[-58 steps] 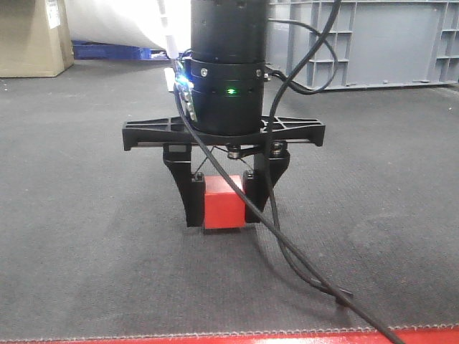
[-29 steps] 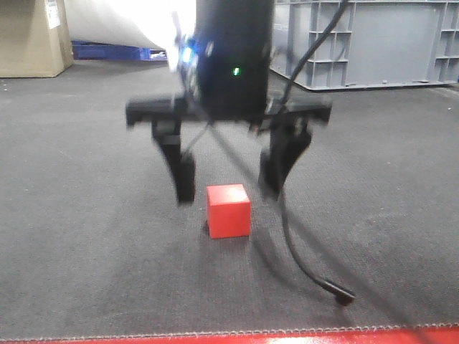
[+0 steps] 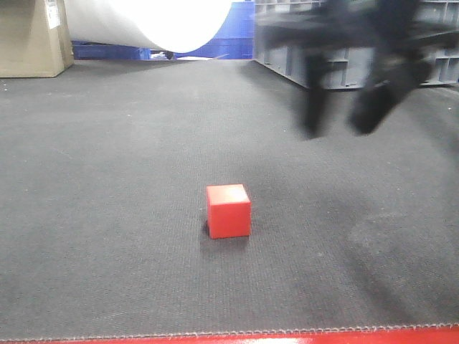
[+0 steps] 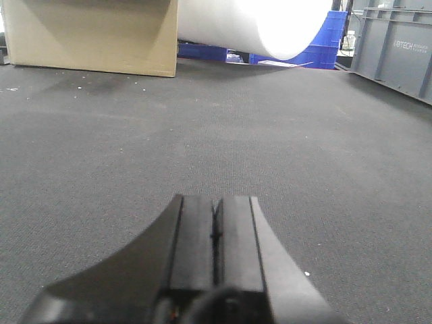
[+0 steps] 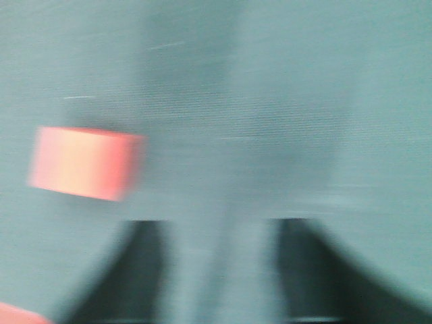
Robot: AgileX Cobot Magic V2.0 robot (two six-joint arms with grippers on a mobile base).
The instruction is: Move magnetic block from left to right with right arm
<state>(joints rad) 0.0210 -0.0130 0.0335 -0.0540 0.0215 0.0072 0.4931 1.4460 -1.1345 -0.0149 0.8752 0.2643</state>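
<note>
End effector [image 3: 343, 115] lifted away; magnetic block [image 3: 229, 211] below-left.

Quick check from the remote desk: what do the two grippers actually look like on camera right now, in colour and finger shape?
Both are black. The left gripper has two flat matte fingers with squared tips on a broad body that flares out below. The right gripper is motion-blurred: two thick dark fingers hanging from a dark crossbar. No markings or cables can be made out on either.

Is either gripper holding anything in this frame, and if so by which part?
Nothing is held. The red cube sits alone on the mat; the right gripper is open and clear of it, and the left gripper is shut on nothing.
</note>
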